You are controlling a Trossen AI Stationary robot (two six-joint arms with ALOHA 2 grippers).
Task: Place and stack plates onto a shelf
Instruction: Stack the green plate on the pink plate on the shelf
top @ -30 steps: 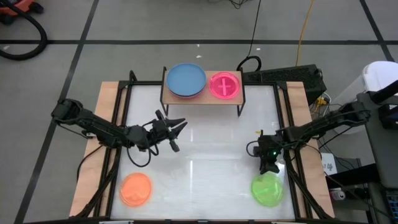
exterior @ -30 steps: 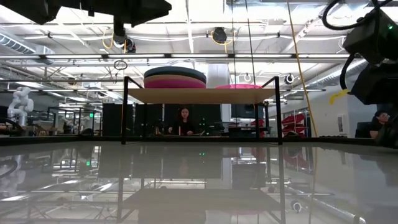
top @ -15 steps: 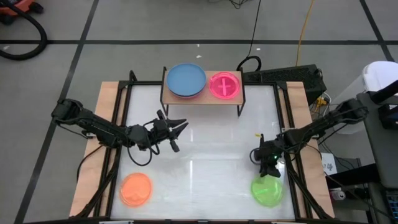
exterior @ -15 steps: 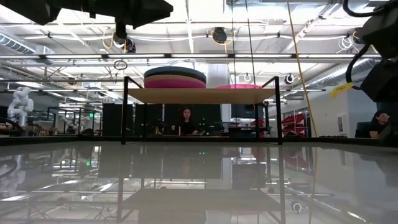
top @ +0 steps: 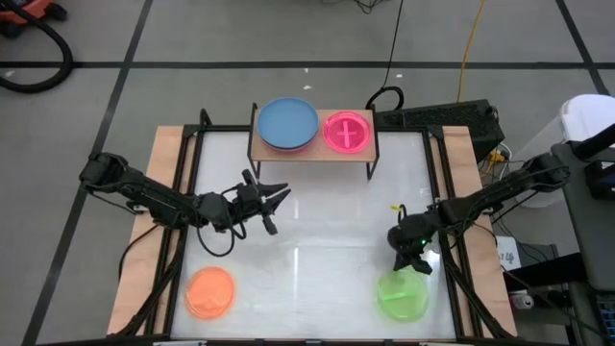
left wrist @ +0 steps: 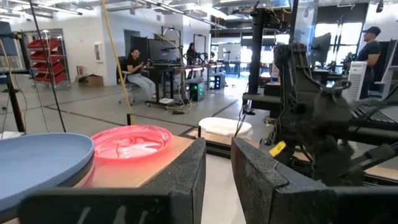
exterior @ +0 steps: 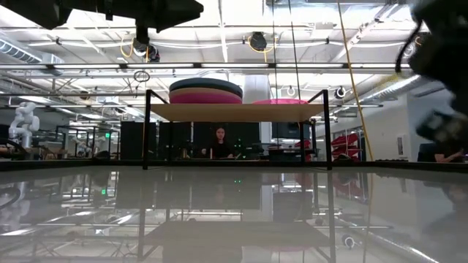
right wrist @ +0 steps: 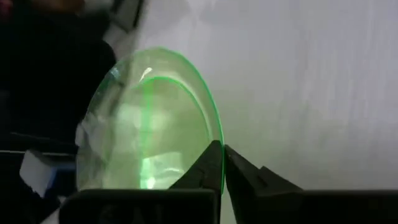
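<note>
The shelf (top: 313,154) stands at the table's far middle, its wooden top (exterior: 234,112) carrying a stack of large plates with a blue one (top: 287,124) uppermost and a hot pink plate (top: 347,132) beside it. A green plate (top: 402,296) lies near the right front corner, with my right gripper (top: 414,268) shut on its far rim. An orange plate (top: 209,292) rests flat near the left front corner. My left gripper (top: 277,207) hovers open over the table's left middle, pointing toward the table's right side, with nothing between its fingers (left wrist: 186,180). My right gripper pinches the green plate's far rim (right wrist: 219,144) between its two fingertips, which meet on the edge. The fingers slant down onto it from the far side. Whether the plate is raised off the table I cannot tell.
Black rails and wooden boards border the table's left and right sides (top: 173,192). Bare white tabletop (top: 327,231) stretches between the shelf and the two front plates. In the low view my right arm (exterior: 442,66) shows blurred at the right. People sit in the room beyond (exterior: 218,142).
My right gripper has gone up a little and toward the near edge at the green plate and has shut on its far rim. The green plate has shifted a little toward the table's left.
</note>
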